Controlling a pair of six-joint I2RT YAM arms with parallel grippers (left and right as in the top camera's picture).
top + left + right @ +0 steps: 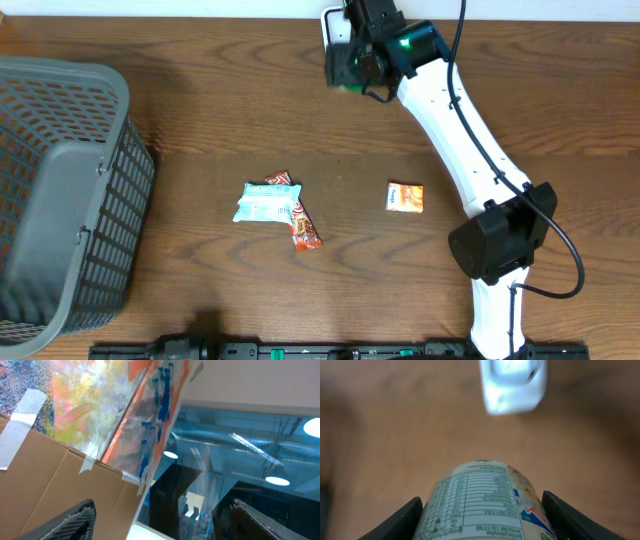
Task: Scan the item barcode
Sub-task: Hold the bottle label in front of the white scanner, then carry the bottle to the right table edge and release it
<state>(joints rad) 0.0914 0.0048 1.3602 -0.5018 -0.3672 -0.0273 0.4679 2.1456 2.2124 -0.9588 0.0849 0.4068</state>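
Item: right gripper (482, 520) is pinching a cylindrical can (485, 502) between its two fingers (400, 522), at the bottom centre of the right wrist view; the printed nutrition panel is facing the camera, and I cannot make out a barcode there.
Scanner: a white boxy scanner (514, 385) is sitting at the top of that view, blurred, apart from the can; overhead it is showing at the upper centre (336, 40), partly under the arm.
Right arm: it is reaching from the lower right of the overhead frame to the top centre, with the gripper (352, 70) right at the scanner.
Left gripper: its jaws are standing spread and holding nothing, with only the fingertips (75, 520) showing at the bottom edge of the left wrist view, aimed at a cardboard box (55, 490) and ceiling lights, off the table.
Step in hand, as I judge it: presenting the can to the scanner window.
Doing it well: turning the can slowly about its long axis until the barcode is facing the scanner, holding it near but not touching, squarely, and pausing so the print is not smearing.
Risk: the round wall is probably slipping easily in the grip if the turn is hurried.
Others: two overlapping snack packets (275, 205) in the centre, an orange packet (405, 197) right of them, and a grey basket (60, 200) at the left are waiting on the table (220, 110).
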